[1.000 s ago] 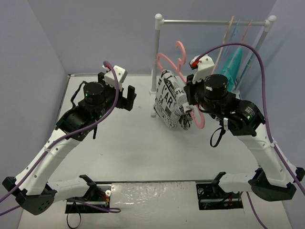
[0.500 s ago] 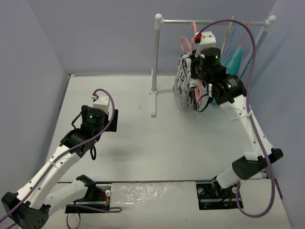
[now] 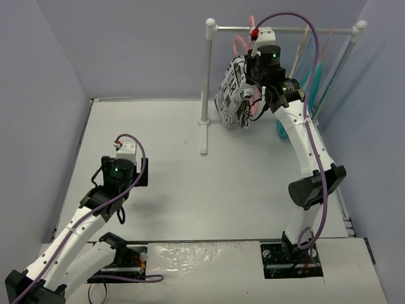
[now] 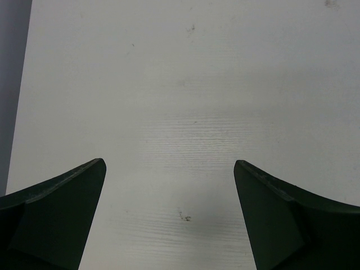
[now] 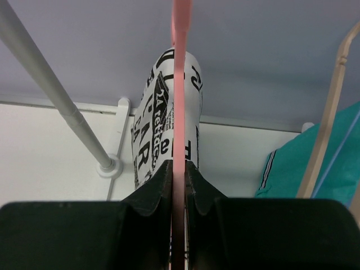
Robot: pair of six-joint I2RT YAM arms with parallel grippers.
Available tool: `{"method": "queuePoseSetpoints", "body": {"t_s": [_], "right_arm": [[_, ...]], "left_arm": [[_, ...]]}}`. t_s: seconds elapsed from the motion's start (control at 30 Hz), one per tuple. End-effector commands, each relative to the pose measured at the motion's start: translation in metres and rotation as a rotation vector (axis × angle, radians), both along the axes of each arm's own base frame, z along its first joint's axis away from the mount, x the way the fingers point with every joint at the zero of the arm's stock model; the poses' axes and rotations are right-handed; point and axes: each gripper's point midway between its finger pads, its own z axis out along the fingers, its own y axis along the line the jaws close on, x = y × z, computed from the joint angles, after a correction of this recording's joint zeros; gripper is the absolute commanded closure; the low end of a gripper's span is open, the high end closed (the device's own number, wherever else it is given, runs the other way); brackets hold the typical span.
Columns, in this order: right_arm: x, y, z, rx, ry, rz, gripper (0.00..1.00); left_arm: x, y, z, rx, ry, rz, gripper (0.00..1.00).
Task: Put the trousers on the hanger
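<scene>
Site: plain lavender walls on three sides; white table [image 3: 190, 190]; a white clothes rail [image 3: 228, 28] at the far right, carrying a tan hanger [image 5: 332, 101], a thin blue wire hanger [image 5: 337, 152] and a teal garment [image 5: 304, 163].

Right gripper [image 5: 179, 169]: raised to the rail; jaws closed tight on the flat edge of the pink hanger [image 5: 181, 84], which runs straight up between them and out of the wrist view; whether its hook sits over the rail cannot be confirmed.

Trousers [image 3: 231, 88]: newsprint-patterned; draped over the pink hanger and hanging in a bunched fold just left of the gripper, clear of the table, beside the rail's upright post.

Left gripper [image 4: 170, 164]: low over the near-left of the table; jaws wide apart; nothing held.

Assessment of handling: the trousers appear soft, light and limp, offering no stiff point to grip; the fabric is likely to slide on smooth plastic if the hanger tilts; the hanger itself looks rigid, so the present hold on its body is the sound one; keep it level.
</scene>
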Motion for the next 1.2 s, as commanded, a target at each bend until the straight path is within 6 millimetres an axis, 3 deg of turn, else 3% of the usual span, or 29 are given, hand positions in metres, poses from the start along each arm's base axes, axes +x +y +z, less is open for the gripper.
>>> {"method": "queuePoseSetpoints", "body": {"t_s": [0.0, 0.23, 0.37, 0.47, 0.53, 0.63, 0.73, 0.8, 0.83, 0.93, 0.97, 1.17], "right_arm": [[0.002, -0.003, 0.120, 0.128, -0.367, -0.003, 1.00], [0.015, 0.002, 0.083, 0.123, -0.297, -0.004, 1.00], [0.013, 0.002, 0.063, 0.151, -0.259, -0.014, 1.00], [0.007, 0.001, 0.060, 0.168, -0.254, -0.012, 1.00], [0.004, 0.002, 0.057, 0.167, -0.248, -0.009, 0.88], [-0.005, 0.000, 0.061, 0.172, -0.251, 0.008, 0.56], [-0.025, -0.004, 0.073, 0.182, -0.268, 0.024, 0.23], [-0.035, -0.008, 0.068, 0.179, -0.257, 0.023, 0.09], [-0.050, -0.014, 0.078, 0.186, -0.277, 0.024, 0.05], [-0.082, -0.027, 0.083, 0.191, -0.294, 0.015, 0.00], [-0.094, -0.032, 0.094, 0.201, -0.320, 0.015, 0.00], [-0.169, -0.084, 0.067, 0.180, -0.337, -0.115, 0.00]], "left_arm": [[0.016, -0.008, 0.022, -0.067, -0.101, 0.003, 0.03], [0.020, -0.012, 0.020, -0.075, -0.091, -0.012, 0.03], [0.019, -0.014, 0.020, -0.089, -0.094, -0.015, 0.03], [0.019, -0.016, 0.022, -0.102, -0.097, -0.020, 0.03], [0.020, -0.018, 0.026, -0.112, -0.102, -0.023, 0.03], [0.021, -0.017, 0.036, -0.116, -0.114, -0.020, 0.03], [0.021, -0.013, 0.050, -0.108, -0.130, -0.005, 0.03], [0.020, -0.011, 0.060, -0.105, -0.140, -0.001, 0.03], [0.019, -0.011, 0.067, -0.108, -0.149, -0.002, 0.03], [0.017, -0.008, 0.091, -0.114, -0.193, -0.002, 0.03], [0.017, -0.008, 0.094, -0.111, -0.195, -0.003, 0.03], [0.003, 0.009, 0.129, -0.092, -0.264, 0.029, 0.03]]}}
